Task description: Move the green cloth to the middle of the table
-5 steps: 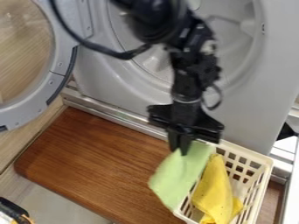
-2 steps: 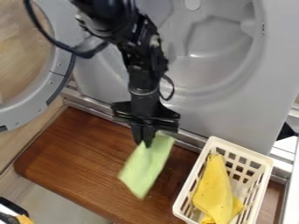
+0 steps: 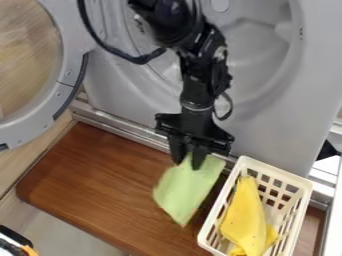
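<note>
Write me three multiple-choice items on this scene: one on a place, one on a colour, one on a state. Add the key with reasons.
1. Where is the yellow cloth?
A) On the wooden board
B) In the basket
C) Hanging on the door

2. What colour is the cloth at the gripper?
A) Light green
B) Red
C) Blue

3. How does the round door stand?
A) Shut
B) Removed and lying flat
C) Swung open

Key:
1. B: it lies within the slotted walls.
2. A: its surface below the gripper is pale green.
3. C: it stands to one side, leaving the round opening uncovered.
</note>
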### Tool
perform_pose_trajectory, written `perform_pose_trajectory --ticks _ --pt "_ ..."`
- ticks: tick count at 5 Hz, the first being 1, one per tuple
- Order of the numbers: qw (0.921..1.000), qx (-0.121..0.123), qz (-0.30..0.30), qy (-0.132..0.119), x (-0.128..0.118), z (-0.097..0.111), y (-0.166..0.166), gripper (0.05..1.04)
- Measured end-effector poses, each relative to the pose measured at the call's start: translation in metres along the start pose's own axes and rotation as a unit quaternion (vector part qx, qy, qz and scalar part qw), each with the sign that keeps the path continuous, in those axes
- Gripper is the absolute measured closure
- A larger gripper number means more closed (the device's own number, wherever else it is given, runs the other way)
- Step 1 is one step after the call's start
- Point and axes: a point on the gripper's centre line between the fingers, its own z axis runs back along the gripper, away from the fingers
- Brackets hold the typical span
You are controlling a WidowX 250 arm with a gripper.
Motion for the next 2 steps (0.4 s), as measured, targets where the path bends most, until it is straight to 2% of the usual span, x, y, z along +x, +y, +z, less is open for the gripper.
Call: perform_pose_trajectory --ticks 1,2 --pt "0.9999 0.008 -0.009 0.001 -0.0016 0.0015 -0.0062 0.237" --pt "0.9998 0.015 0.006 0.013 -0.0041 0.0008 -0.0059 0.07"
